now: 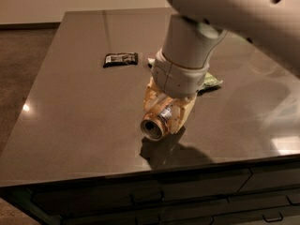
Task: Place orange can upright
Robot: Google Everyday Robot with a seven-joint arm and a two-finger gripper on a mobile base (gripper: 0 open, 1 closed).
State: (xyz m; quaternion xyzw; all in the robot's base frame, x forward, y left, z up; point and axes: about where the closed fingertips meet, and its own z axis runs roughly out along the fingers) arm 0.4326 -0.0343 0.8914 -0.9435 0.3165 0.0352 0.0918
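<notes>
The orange can is held in my gripper, lying tilted with its round end facing the camera. It hangs a little above the dark table, and its shadow falls just below it near the front edge. My gripper's pale fingers are shut on the can's sides. The white arm comes down from the upper right and its fingers hide much of the can's body.
A small black wrapper lies on the table behind and to the left. A green snack bag peeks out behind the arm on the right. The table's front edge is close below the can, with drawers beneath.
</notes>
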